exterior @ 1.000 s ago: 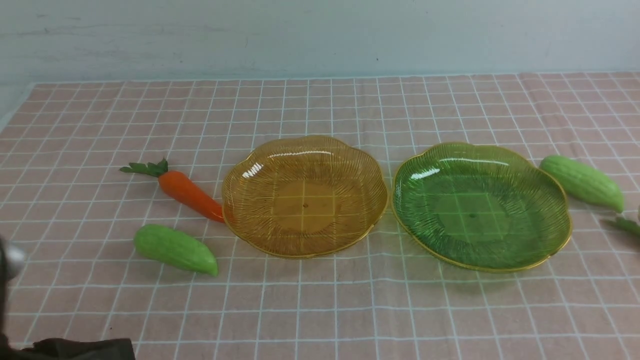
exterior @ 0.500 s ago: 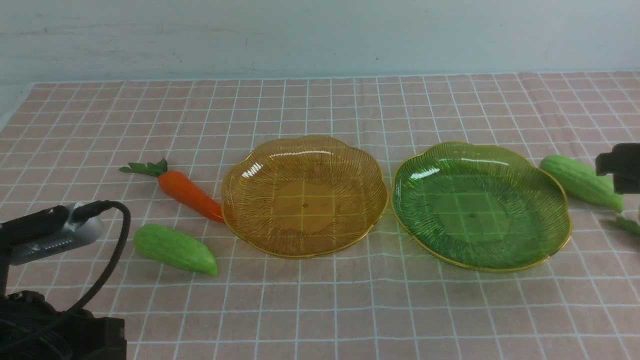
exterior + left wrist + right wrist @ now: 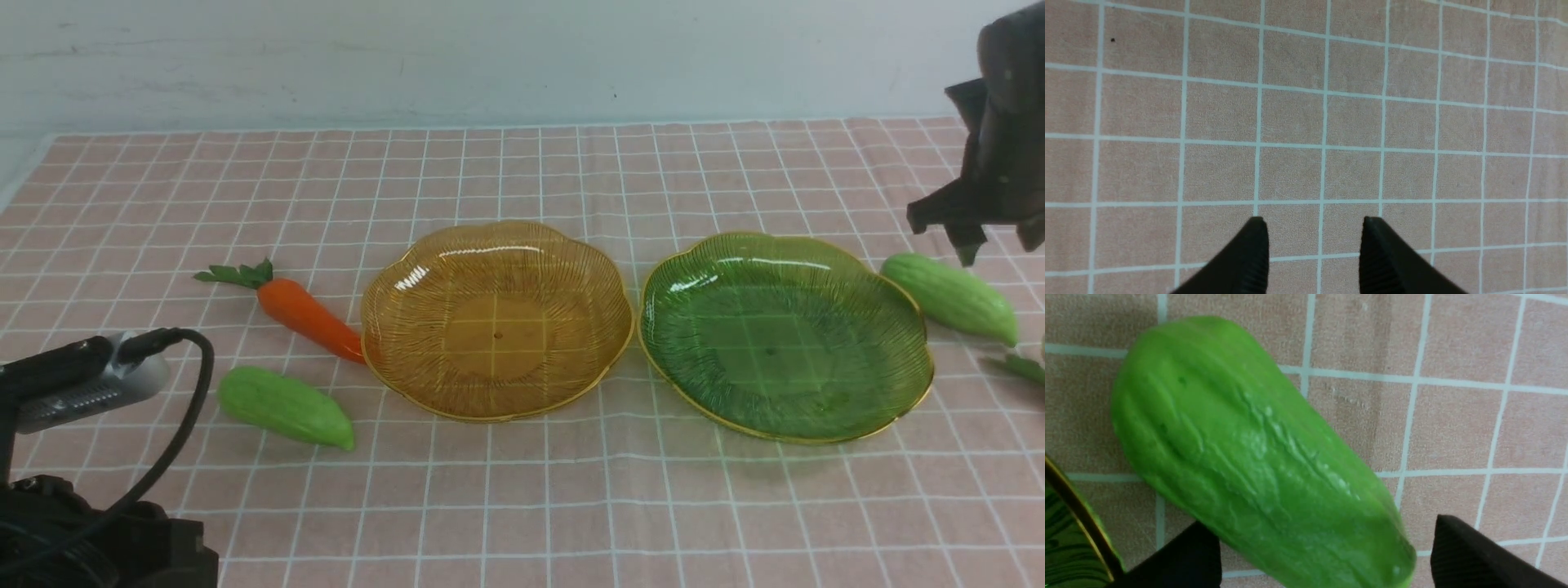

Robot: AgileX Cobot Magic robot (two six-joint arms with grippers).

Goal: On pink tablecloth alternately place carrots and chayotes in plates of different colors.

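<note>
The pink tablecloth (image 3: 522, 506) was spread under both pincers. Only its white grid was seen beneath the left pincer (image 3: 1313, 220), whose jaws were held moderately apart with nothing between them. The green plate (image 3: 894, 371) was set just to the left of the right pincer (image 3: 1000, 245) and lower than it. The amber plate (image 3: 404, 282) was laid farther to that pincer's left, just beside the green one; whether the rims touched could not be told. Through the bottom of each plate only the cloth's grid was shown. Directly below the right pincer one chayote (image 3: 951, 298) was laid on the cloth, just outside the green rim, which was seen close by one finger in the wrist view. The jaws were spread wide, one to each side of the chayote's end, and it was not gripped. The second chayote (image 3: 284, 406) was placed well to that pincer's left, past both plates, apart from the amber one and near the left arm's wrist camera (image 3: 82, 384). One carrot (image 3: 306, 314) was laid beside it, its tip touching the amber rim. Of the other carrot (image 3: 1016, 367) only a leafy top was glimpsed, below the right pincer and nearer the robot, cut off by the picture's edge.
</note>
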